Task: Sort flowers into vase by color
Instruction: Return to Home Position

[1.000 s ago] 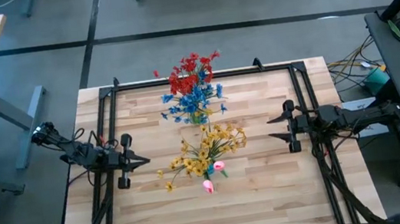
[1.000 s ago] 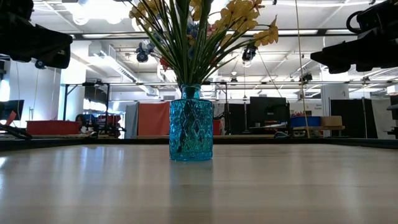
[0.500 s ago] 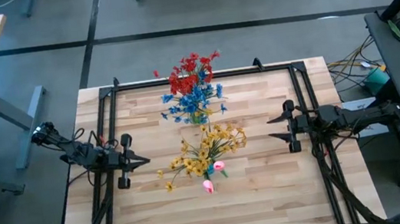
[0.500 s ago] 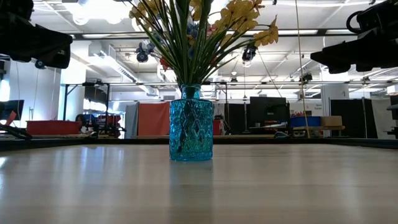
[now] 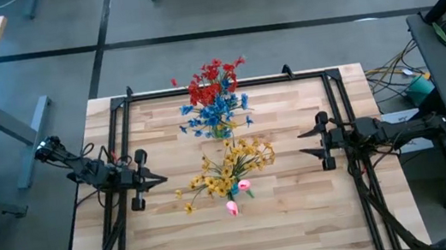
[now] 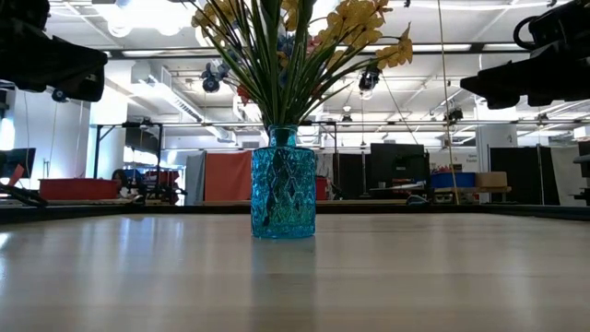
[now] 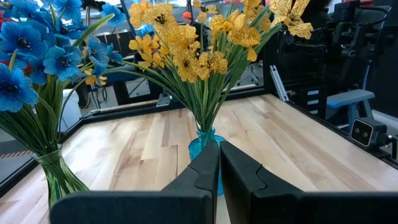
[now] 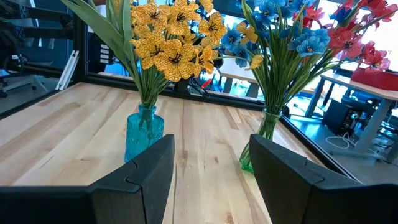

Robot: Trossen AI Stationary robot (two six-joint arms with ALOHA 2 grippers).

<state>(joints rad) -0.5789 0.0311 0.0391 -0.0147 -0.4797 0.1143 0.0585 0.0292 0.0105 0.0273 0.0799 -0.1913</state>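
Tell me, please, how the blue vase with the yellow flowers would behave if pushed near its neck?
It would probably tip rather than slide: the blue vase is narrow and the yellow flowers spread tall and wide above it. Its faceted wall looks like glass, so likely hard, slippery and breakable. Pushed low, it might slide on the smooth table.

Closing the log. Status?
Left gripper jaws shut, right gripper jaws open, both empty. Yellow flowers, pink buds in blue vase; blue flowers in green vase. Nothing obstructing.
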